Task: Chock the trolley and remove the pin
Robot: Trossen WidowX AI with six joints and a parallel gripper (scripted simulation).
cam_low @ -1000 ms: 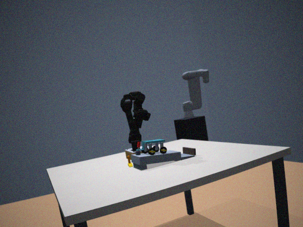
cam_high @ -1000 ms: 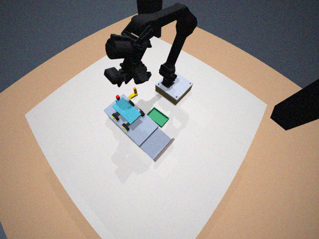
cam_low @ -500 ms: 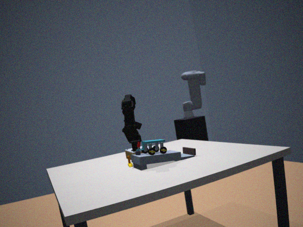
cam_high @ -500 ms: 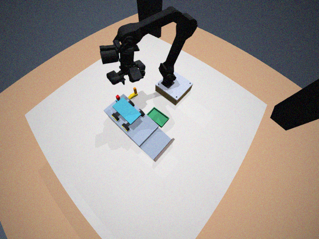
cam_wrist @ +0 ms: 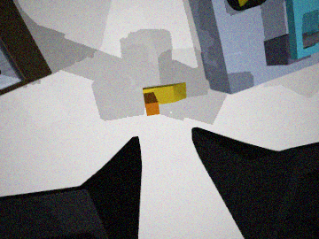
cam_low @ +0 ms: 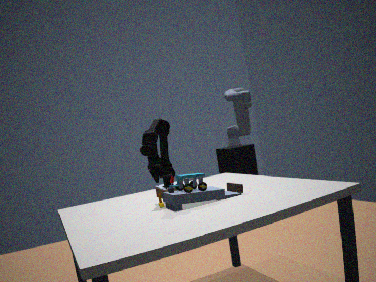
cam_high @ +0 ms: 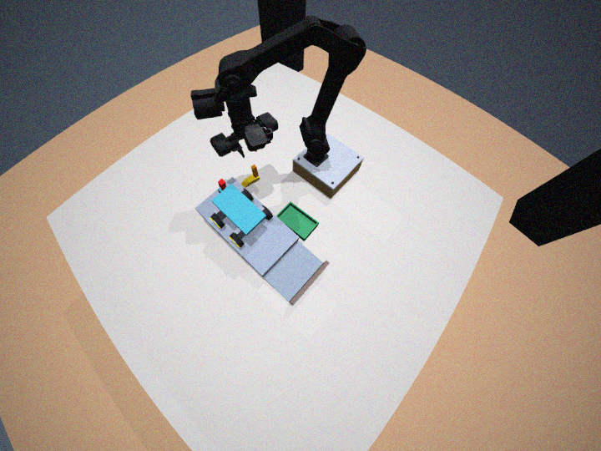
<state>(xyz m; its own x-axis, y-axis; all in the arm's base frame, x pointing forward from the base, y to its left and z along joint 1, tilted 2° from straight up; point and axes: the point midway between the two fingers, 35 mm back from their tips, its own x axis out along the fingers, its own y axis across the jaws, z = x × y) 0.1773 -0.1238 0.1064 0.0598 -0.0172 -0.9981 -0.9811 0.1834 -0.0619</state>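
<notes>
The grey-blue sloped ramp (cam_high: 279,245) (cam_low: 197,195) is the landmark; it carries the trolley toward its high end, where only the pin can hold it back. On it stands the flat-topped turquoise trolley with black wheels (cam_high: 239,207) (cam_low: 190,175), and at its uphill end the upright red-headed stop pin (cam_high: 221,183) (cam_low: 172,179). Beside the ramp lies the shallow green rectangular tray (cam_high: 297,221), presumably near for an easy drop. The black parallel-jaw gripper (cam_high: 242,151) (cam_wrist: 166,137) hovers beyond the ramp's high end side, part-open and empty, probably lining up on the handle. The yellow chock with upright orange handle (cam_high: 250,180) (cam_low: 161,204) (cam_wrist: 170,93) sits on the table beside the ramp's high end, off it, so no wheel is blocked and the pin should stay put for now
</notes>
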